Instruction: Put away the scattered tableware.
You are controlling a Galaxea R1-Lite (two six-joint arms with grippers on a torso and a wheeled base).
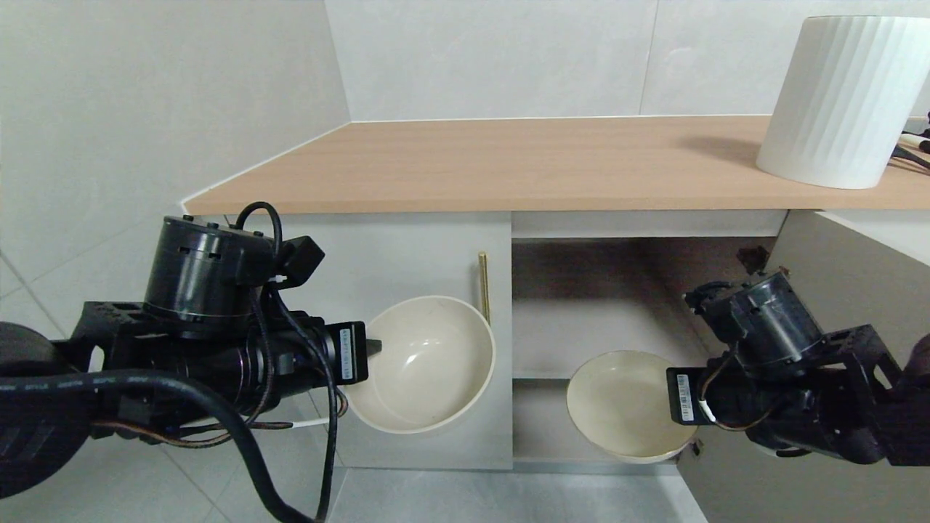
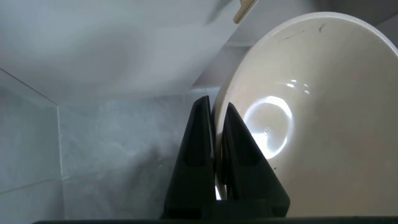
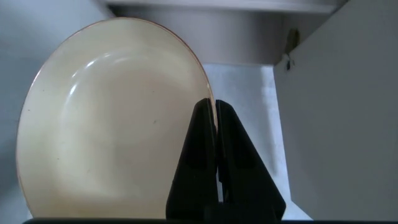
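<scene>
Tableware hangs off the bench in both arms: the left jaws pinch the deep bowl (image 1: 429,363) by its rim before the closed door (image 1: 407,247). The right jaws pinch the shallow dish (image 1: 621,399) facing the open cabinet compartment (image 1: 596,305), so the right arm is likely nearer to stowing.

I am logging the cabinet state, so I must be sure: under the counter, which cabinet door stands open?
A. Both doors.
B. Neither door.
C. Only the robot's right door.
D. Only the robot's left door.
C: the right door is swung out, baring the interior behind the plate, while the left door with its gold handle is shut.
</scene>
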